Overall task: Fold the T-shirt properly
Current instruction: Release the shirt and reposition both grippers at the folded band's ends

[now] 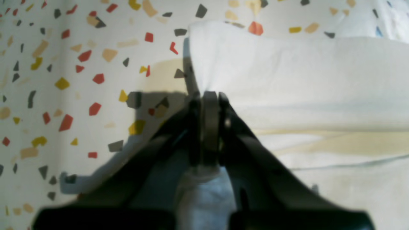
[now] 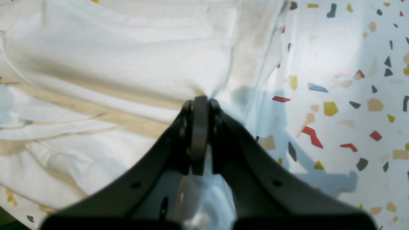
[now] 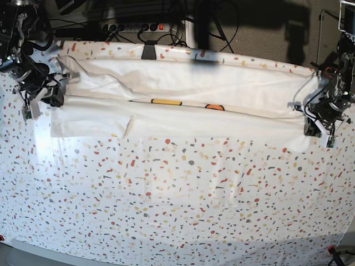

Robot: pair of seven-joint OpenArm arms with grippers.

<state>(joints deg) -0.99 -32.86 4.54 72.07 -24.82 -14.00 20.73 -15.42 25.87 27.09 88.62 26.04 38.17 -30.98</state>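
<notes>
Two clamped tools hold your large white cotton T-shirt (image 1: 287,73). In the left wrist view, your left tool (image 1: 209,95) pinches a fabric corner near the centre. In the right wrist view, your right tool (image 2: 200,99) is closed on cloth. In the base view, the shirt stretches across the speckled terrazzo-patterned tabletop (image 3: 177,194) toward 12 o'clock.

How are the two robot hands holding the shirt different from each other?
The left gripper pinches the T-shirt at a corner, with speckled table beside it; the right gripper bites into the shirt's side edge, cloth bunching around it. In the base view, the left gripper sits lower than the right gripper, and at the opposite end. Both are black, shut on white cloth, and hold the shirt stretched between them.
</notes>
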